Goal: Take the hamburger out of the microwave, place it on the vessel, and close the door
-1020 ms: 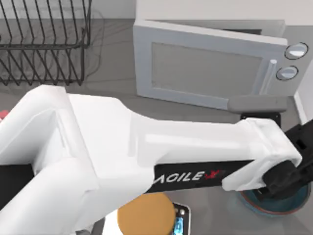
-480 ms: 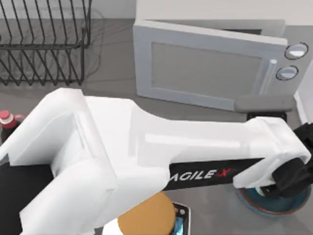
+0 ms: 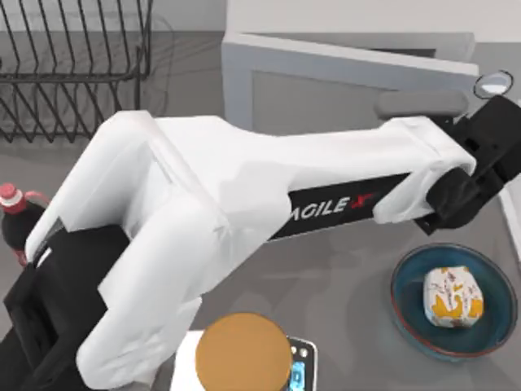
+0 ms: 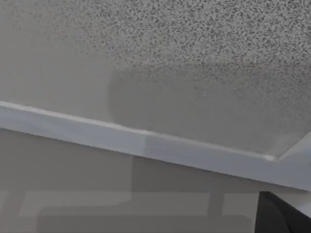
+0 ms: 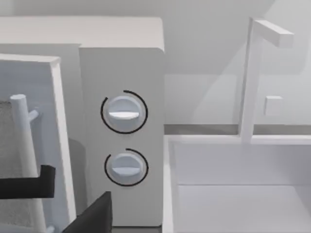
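Note:
The hamburger (image 3: 453,296), in a white wrapper with orange blotches, lies in the blue-teal vessel (image 3: 404,314) at the front right, with nothing touching it. The white microwave (image 5: 121,63) stands at the back. Its door (image 3: 326,94) is ajar, and the bar handle (image 5: 22,145) is on the door's right edge. My left gripper (image 3: 492,134) is up at that handle end, just below the knobs (image 5: 124,112). It is open, with its black fingers (image 5: 26,187) apart and empty. The left wrist view looks close onto the door's speckled grey window (image 4: 194,58). My right arm is parked off to the right, facing the knob panel.
A black wire dish rack (image 3: 73,65) fills the back left. A dark bottle with a red cap (image 3: 11,213) stands at the left edge. An orange disc (image 3: 242,355) lies on a white scale at the front. A white sink (image 5: 233,194) with a faucet (image 5: 248,82) sits right of the microwave.
My left gripper has left the vessel and moved back to the door's handle end. The hamburger it was covering now lies released in the vessel. The bottle has come into view.

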